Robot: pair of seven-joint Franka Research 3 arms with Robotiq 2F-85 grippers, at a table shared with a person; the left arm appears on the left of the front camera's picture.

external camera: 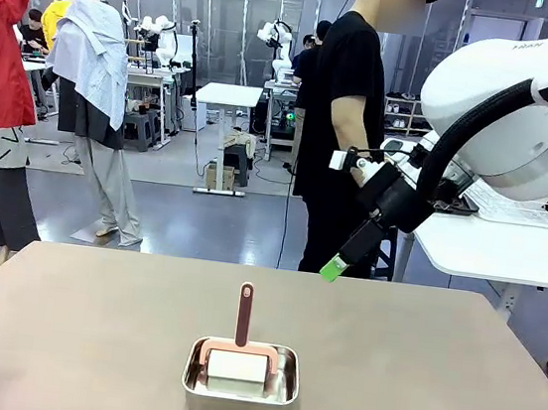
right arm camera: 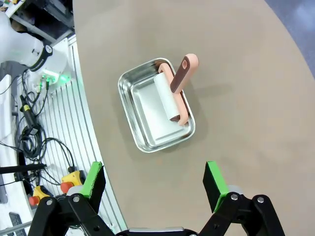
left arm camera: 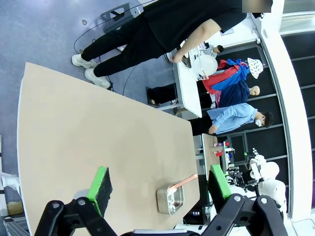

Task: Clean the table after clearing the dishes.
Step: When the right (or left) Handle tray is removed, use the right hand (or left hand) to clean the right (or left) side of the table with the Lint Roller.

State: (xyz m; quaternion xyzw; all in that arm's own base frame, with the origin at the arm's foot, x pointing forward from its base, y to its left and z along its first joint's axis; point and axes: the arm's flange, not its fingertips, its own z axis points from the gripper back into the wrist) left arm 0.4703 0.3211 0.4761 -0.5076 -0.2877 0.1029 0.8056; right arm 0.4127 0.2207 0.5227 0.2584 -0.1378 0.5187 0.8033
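Steel pan [right arm camera: 137,101], mid-frame, holding pink-handled roller [right arm camera: 172,93]; left gripper [left arm camera: 160,183] and right gripper [right arm camera: 157,181] fingers spread; an off-centre pinch could tip the pan.

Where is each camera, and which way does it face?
Front: on the robot's side, facing across the table at the person; right claw shows at right.
Left wrist: high, looking over the open left claw across the table at the person.
Right wrist: above, looking down past the open right claw at the steel pan.
Shared: all show the pan holding the roller.
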